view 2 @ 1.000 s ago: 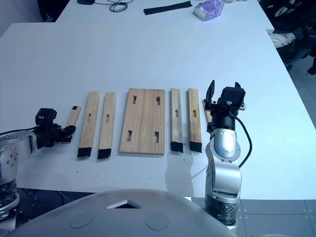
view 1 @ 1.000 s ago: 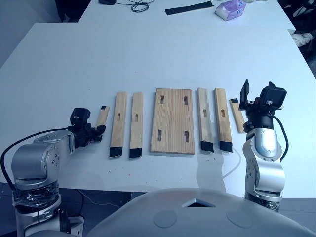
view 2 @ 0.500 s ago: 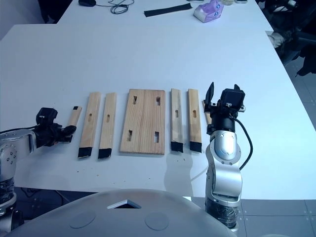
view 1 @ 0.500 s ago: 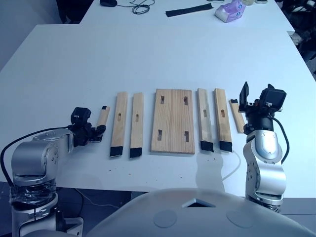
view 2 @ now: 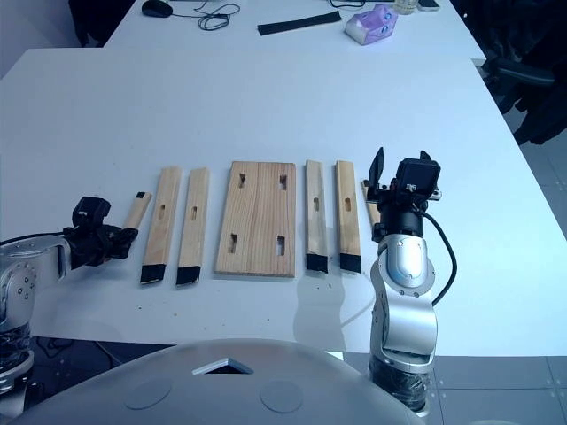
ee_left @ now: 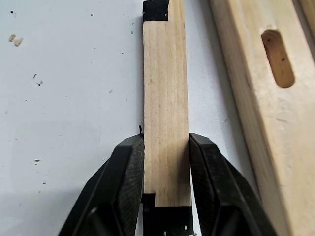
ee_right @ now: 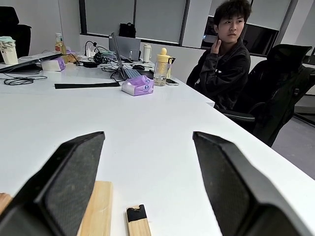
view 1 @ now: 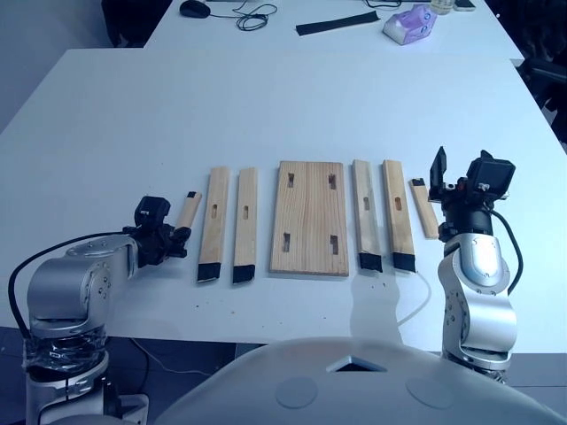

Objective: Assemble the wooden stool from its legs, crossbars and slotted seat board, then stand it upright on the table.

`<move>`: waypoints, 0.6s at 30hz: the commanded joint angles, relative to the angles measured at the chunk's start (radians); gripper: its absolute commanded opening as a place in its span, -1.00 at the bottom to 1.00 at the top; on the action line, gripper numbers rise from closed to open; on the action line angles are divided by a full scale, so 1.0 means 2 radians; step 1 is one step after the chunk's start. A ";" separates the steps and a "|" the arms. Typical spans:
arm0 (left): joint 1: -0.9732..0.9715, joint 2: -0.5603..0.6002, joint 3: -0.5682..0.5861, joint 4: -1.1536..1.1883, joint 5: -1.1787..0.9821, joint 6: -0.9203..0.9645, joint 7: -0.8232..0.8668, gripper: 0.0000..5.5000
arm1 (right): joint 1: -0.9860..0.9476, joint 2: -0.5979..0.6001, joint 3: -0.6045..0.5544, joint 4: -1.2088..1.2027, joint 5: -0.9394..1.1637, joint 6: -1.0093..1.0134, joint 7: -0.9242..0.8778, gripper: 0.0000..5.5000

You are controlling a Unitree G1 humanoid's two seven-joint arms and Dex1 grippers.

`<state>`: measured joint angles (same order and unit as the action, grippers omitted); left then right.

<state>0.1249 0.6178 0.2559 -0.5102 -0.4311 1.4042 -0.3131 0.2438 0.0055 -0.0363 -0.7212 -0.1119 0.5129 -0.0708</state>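
Left end effector [ee_left: 166,147] pinches the short crossbar [ee_left: 165,83] near one black-tipped end; the bar lies flat on the desk [view 1: 266,115], leftmost in the row. Slotted seat board [view 1: 308,217] flat at centre, two legs [view 1: 214,221] on each side. Right end effector [ee_right: 147,133] spread wide, raised just beside the right crossbar [view 1: 423,207].

Office: white desks [ee_right: 147,123], laptop [ee_right: 125,48], black swivel chairs [ee_right: 283,73]
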 commanded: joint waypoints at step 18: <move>-0.214 -0.045 0.010 0.126 0.023 -0.072 0.021 -0.52 | -0.036 -0.029 -0.045 0.001 0.014 0.017 0.021 0.21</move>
<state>-0.2360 0.5388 0.2738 -0.2347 -0.3746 1.3297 -0.2551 0.2113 -0.0184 -0.0840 -0.7252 -0.1049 0.5214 -0.0522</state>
